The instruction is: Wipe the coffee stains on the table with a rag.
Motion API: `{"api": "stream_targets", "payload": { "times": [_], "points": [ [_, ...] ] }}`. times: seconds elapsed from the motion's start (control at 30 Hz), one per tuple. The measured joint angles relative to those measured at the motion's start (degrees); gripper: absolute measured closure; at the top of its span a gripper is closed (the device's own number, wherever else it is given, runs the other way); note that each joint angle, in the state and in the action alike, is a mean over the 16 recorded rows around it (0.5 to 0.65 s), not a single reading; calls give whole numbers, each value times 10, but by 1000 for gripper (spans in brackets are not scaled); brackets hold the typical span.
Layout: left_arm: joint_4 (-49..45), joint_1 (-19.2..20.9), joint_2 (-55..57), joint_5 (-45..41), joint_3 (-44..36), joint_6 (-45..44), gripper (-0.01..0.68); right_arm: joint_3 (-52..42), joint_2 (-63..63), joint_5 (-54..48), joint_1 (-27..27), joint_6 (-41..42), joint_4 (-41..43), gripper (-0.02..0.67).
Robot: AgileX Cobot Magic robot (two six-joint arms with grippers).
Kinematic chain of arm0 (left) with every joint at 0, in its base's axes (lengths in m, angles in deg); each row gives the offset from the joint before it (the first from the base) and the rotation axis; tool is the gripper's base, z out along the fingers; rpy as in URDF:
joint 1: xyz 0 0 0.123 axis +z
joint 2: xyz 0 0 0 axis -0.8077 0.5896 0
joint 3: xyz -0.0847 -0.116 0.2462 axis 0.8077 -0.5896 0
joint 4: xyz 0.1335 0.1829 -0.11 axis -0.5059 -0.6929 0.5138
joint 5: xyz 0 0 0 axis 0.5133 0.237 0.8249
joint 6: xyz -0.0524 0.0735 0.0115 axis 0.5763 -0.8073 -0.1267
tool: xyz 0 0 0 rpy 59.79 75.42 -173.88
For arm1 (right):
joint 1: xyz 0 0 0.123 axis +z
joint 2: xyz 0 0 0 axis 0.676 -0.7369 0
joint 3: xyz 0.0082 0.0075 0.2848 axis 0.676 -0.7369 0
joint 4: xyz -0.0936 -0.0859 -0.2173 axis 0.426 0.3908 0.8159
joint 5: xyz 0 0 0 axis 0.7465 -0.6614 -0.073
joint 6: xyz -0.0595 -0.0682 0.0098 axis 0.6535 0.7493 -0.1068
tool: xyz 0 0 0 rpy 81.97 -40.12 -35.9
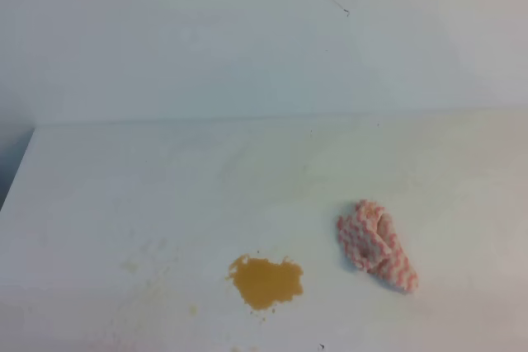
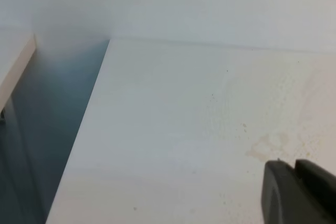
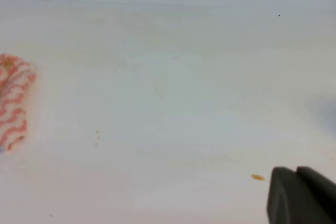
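An orange-brown coffee stain [image 1: 266, 281] lies near the front of the white table [image 1: 165, 187], with faint tan specks [image 1: 144, 265] to its left. A crumpled pink-and-white rag [image 1: 375, 245] lies to the right of the blotch, apart from it. Neither gripper shows in the exterior high view. In the left wrist view my left gripper [image 2: 295, 190] sits at the lower right with its dark fingers pressed together, above a pale tan smear [image 2: 268, 145]. My right gripper [image 3: 297, 192] is also shut and holds nothing. The rag [image 3: 13, 100] lies far to its left, and a small orange drop [image 3: 257, 177] is close by.
A plain white wall [image 1: 247, 39] rises behind the table. The table's left edge [image 2: 79, 140] drops into a dark gap, with another white surface [image 2: 13, 61] beyond it.
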Motion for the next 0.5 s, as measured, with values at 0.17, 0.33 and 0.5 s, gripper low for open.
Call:
{"api": "stream_targets", "payload": {
  "times": [0.17, 0.33, 0.5],
  "points": [
    [0, 0, 0, 0, 0, 0, 673, 0, 0, 0, 0, 0, 0, 651],
    [0, 0, 0, 0, 0, 0, 673, 0, 0, 0, 0, 0, 0, 651],
    [0, 0, 0, 0, 0, 0, 673, 0, 0, 0, 0, 0, 0, 651]
  ]
}}
